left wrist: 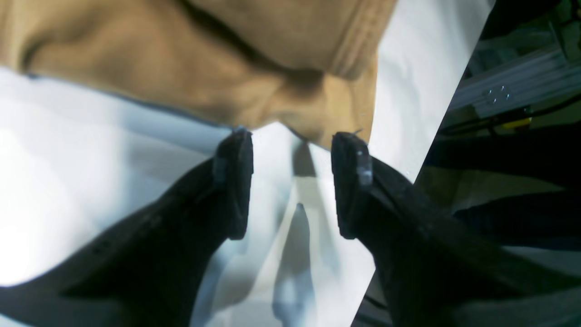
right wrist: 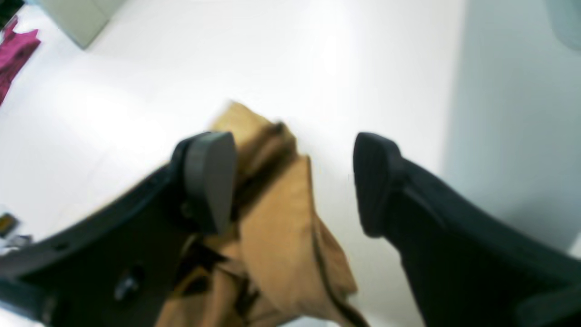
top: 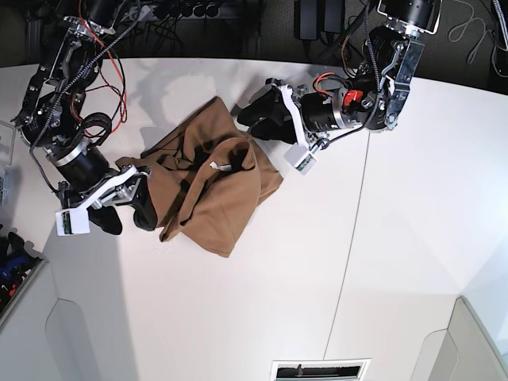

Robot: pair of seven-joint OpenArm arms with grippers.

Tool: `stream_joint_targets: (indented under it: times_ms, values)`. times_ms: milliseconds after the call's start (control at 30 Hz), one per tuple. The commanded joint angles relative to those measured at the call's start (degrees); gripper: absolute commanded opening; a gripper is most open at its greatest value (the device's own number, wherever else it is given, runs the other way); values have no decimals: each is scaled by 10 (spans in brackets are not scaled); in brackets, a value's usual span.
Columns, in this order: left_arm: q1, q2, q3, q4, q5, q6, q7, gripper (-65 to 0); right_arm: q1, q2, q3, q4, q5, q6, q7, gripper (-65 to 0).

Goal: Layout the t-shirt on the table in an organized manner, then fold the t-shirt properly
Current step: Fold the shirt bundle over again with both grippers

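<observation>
Tan t-shirt [top: 210,186] lay crumpled, unfolded, left of centre on white table [top: 317,262]. Small white tag [top: 214,166] showed near collar; any writing too small to read. Left gripper [left wrist: 290,181] stood spread at shirt's edge, pinching nothing. Right gripper [right wrist: 295,181] spread over bunched cloth, neither pad [right wrist: 209,177] touching fabric; view blurred.

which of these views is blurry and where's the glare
Right wrist view: soft all over, t-shirt and right gripper smeared, glare on the table. Left wrist view: sharper, bright washout at left. Base view: crisp, evenly lit.
</observation>
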Motion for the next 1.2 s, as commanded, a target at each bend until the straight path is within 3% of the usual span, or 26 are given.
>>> stream_joint_targets:
  times_ms: [0,267,500,567,667,867,1167]
  values:
    - [-6,-2,-1,12,-14,-11,-10,-347,9,9,-1,-5,10,2,23,-245]
    - [-6,-2,-1,12,-14,-11,-10,-347,75,19,-12,-130,-1,1,35,-245]
    - [-6,-2,-1,12,-13,-11,-10,-347,96,18,-90,-177,24,5,24,-251]
    - [-6,-2,-1,12,-13,-11,-10,-347,96,17,-104,-177,33,-3,6,-363]
    - [-6,-2,-1,12,-8,-11,-11,-347,89,17,-105,-162,83,-4,-41,-641]
    - [-7,-2,-5,12,2,-11,-15,-347,35,17,-105,-76,154,0,-87,-650]
    - [-6,-3,-30,12,1,-11,-14,-347,-113,17,-105,51,182,12,-91,-650]
